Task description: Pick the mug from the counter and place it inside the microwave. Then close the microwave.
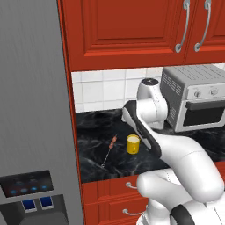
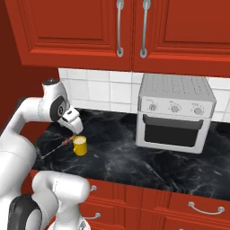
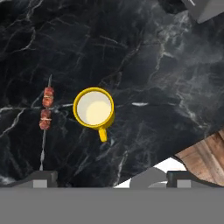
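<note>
Red kitchen, black marbled worktop [image 1: 184,145] with white veins running under red upper cabinets and a tiled backsplash. From the left base camera the yellow mug [image 1: 133,143] stands upright on the worktop, roughly mid-depth, with a thin skewer [image 1: 110,150] lying just beside it on its left. My arm is bent over that spot, forearm passing right next to the mug. A silver toaster oven [image 1: 195,103] sits well off to the right, and a grey fridge panel [image 1: 33,110] fills the left side.

From the right base camera my tool [image 2: 75,127] hangs just above the mug [image 2: 80,145], pointing down at it, not touching. Skewer [image 2: 60,146] runs off to the mug's left, toaster oven [image 2: 174,112] well apart on the right.

Hand camera looks straight down: mug [image 3: 94,108] sits a bit left of centre, rim wide open, handle pointing toward the bottom of the view. Skewer [image 3: 45,118] lies beside it, apart. My fingertips [image 3: 41,178] stand spread wide with nothing between them, so the tool is open and empty.

Step in hand, I reckon, is the grab. I'd shift so the cup sits centred between the fingers, keep the handle out of the pinch line, drop straight down, and avoid nudging that skewer
</note>
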You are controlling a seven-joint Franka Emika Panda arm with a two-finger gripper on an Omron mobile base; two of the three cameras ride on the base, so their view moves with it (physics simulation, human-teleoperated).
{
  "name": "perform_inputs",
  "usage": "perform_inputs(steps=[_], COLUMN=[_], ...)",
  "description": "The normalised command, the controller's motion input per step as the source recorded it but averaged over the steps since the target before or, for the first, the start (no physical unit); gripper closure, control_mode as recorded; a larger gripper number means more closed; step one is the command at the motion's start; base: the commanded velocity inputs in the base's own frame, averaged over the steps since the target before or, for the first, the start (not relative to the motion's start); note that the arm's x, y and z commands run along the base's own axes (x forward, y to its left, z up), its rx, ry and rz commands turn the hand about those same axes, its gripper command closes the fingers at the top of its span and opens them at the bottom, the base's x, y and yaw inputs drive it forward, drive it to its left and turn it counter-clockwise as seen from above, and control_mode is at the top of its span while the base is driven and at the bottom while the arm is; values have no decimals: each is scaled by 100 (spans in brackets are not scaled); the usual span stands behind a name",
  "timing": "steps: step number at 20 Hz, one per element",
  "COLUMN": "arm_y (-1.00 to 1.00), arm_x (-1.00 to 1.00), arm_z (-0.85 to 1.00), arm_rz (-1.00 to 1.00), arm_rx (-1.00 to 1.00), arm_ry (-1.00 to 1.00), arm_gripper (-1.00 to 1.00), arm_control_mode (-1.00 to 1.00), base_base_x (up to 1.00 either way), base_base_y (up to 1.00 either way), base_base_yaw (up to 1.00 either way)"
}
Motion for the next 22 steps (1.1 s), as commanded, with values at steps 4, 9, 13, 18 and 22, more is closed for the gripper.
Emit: perform_inputs(steps=[4,9,13,18,22], arm_y=[0,0,0,0,0], arm_x=[0,0,7,21,31], arm_z=[-29,-37,-45,-35,-12], arm_rz=[4,11,10,3,0], arm_rx=[1,3,4,0,0], arm_ry=[0,0,0,0,0], arm_gripper=[-100,-100,-100,-100,-100], arm_control_mode=[-100,-100,-100,-100,-100], base_base_x=[0,0,0,0,0], base_base_y=[0,0,0,0,0], base_base_yaw=[0,0,0,0,0])
